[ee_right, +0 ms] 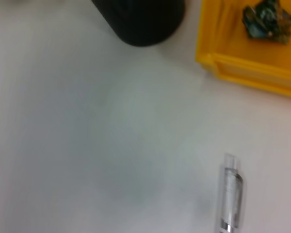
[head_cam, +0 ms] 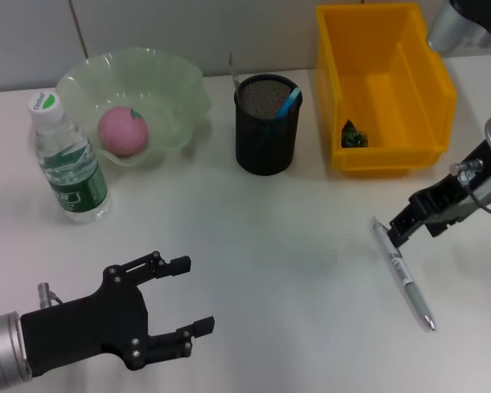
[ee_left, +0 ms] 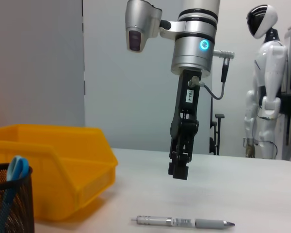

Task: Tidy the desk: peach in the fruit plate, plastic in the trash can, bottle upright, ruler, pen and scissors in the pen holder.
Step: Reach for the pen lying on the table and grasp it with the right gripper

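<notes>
A grey pen [head_cam: 405, 277] lies on the white desk at the right, also seen as the pen [ee_left: 184, 222] and the pen [ee_right: 231, 194]. My right gripper [head_cam: 395, 232] hangs just above its far end; the right gripper [ee_left: 178, 174] is clear of the desk. The left gripper [head_cam: 195, 295] is open and holds nothing at the near left. A pink peach [head_cam: 123, 131] rests in the green fruit plate [head_cam: 184, 90]. The bottle [head_cam: 69, 160] stands upright. Blue scissors handles [head_cam: 290, 102] stick out of the black mesh pen holder [head_cam: 266, 135]. Crumpled plastic [head_cam: 353, 135] lies in the yellow trash can [head_cam: 430, 82]. A thin grey strip [head_cam: 231, 70] at the holder's far rim may be the ruler.
The yellow trash can [ee_left: 63, 165] and the pen holder [ee_left: 7, 204] stand at the back of the desk, near the wall. A white humanoid robot [ee_left: 266, 92] stands off behind the desk.
</notes>
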`<state>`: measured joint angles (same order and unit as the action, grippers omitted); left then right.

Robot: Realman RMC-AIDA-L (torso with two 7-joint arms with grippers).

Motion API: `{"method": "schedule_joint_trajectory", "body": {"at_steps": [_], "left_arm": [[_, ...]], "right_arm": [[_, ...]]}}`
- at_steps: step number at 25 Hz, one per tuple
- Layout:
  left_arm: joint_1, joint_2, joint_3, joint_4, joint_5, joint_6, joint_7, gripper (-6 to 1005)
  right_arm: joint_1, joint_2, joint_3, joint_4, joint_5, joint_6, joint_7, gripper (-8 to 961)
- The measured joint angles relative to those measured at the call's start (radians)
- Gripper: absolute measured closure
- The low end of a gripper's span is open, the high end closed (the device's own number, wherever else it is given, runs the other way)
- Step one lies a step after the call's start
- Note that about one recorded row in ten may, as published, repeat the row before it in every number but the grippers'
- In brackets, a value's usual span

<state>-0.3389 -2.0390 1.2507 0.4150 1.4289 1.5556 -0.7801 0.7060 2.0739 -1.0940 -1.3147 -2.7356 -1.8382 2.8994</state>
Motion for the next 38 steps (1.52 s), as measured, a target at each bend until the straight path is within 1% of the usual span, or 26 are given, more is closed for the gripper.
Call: {"method": "schedule_joint_trajectory", "body": {"at_steps": [11, 24, 29, 38], "left_arm": [[-0.002, 0.002, -0.001, 0.001, 0.001, -0.006, 0.007, 195], [-0.006, -0.002, -0.001, 0.001, 0.001, -0.006, 0.007, 195], [-0.007, -0.003, -0.001, 0.001, 0.001, -0.007, 0.008, 195], [-0.009, -0.003, -0.002, 0.01, 0.001, -0.008, 0.002, 195]], "right_arm": [[0.028, -0.001, -0.019, 0.066, -0.031, 0.012, -0.009, 326], [0.068, 0.003, -0.068, 0.183, -0.045, 0.094, 0.022, 326], [0.069, 0.004, -0.096, 0.197, -0.055, 0.108, 0.05, 327], [0.061, 0.005, -0.1, 0.25, -0.056, 0.152, 0.054, 331]]}}
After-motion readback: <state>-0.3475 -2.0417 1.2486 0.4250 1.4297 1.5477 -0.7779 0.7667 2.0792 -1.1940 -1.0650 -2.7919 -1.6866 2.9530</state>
